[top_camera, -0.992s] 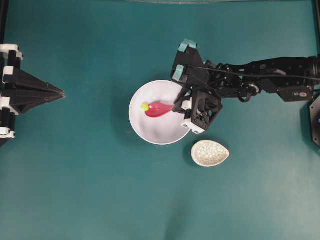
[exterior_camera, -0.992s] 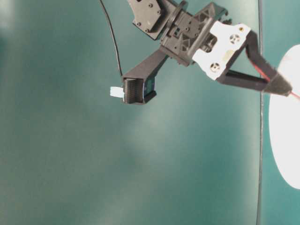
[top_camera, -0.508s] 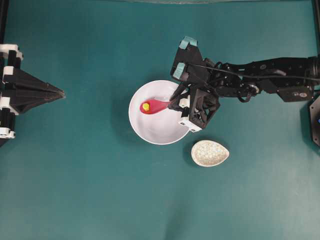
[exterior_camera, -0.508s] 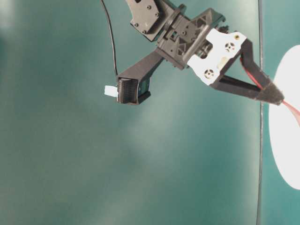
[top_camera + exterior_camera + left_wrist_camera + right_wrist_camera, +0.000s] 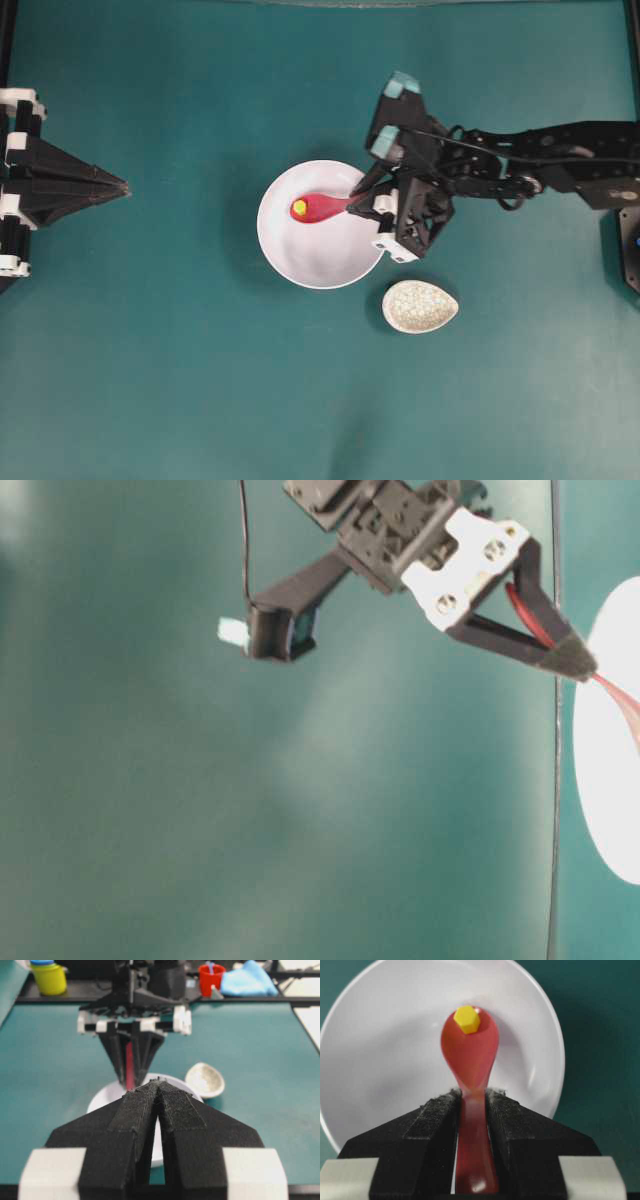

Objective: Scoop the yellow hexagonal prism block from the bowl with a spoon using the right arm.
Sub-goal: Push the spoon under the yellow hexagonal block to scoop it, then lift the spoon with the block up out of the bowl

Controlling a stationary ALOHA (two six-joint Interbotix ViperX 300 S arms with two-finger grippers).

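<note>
Teal table (image 5: pixel 200 380), nothing on it but the two dishes and both arms. All positions given relative to the bowl (image 5: pixel 300 262).

The yellow block (image 5: pixel 467 1019) sits inside the spoon (image 5: pixel 470 1055), near the scoop's far tip, so it is already off the bowl floor. In the overhead view the scoop hangs over the bowl's upper half and the handle runs out past the rim toward the right gripper (image 5: pixel 471 1097). The spoon looks roughly level, probably to keep such a small loose block from sliding out.

The right gripper is clamped on the spoon handle, one pad on each side, with the grip close to where the handle meets the scoop. A short hold like that likely gives better control of the tilt. The gripper body sits at the bowl's right rim; its fingers reach in with the spoon.

The small speckled dish (image 5: pixel 420 306) sits just beyond the bowl's lower right edge, not touching it, and is not involved.

The left gripper (image 5: pixel 158 1091) is parked well away on the bowl's left, pointing at it, its fingers pressed together on nothing. It stays out of the way, since the job belongs to the right arm.

Judgement: the scoop is essentially done; what remains is lifting clear without tipping.
</note>
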